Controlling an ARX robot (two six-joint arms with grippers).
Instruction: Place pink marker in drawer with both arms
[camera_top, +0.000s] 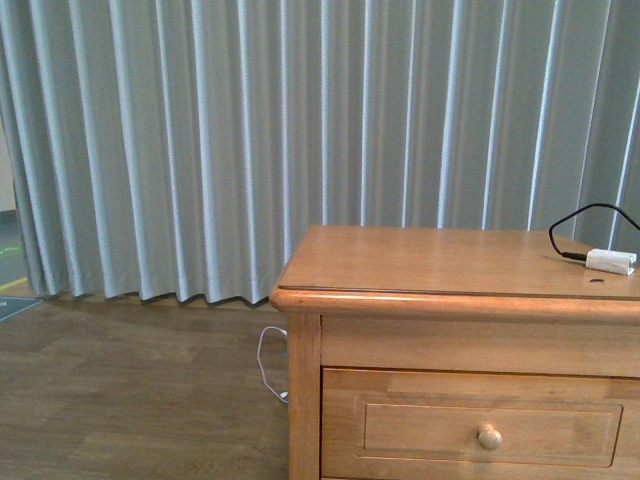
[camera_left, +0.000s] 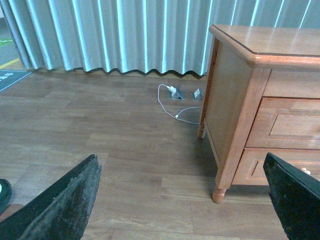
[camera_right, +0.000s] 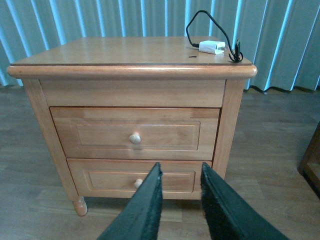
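Observation:
The pink marker is out of view in all three views. The drawer is shut, its round knob facing me. In the right wrist view the drawer sits under the cabinet top, and my right gripper hangs open and empty in front of the cabinet, low, near the lower drawer. My left gripper is wide open with nothing between its fingers, over the floor to the cabinet's left; the drawer shows at an angle. Neither arm appears in the front view.
A white adapter with a black cable lies on the cabinet top at its right rear. The lower drawer is shut. A white cable and floor sockets lie by the grey curtain. Dark furniture stands right of the cabinet.

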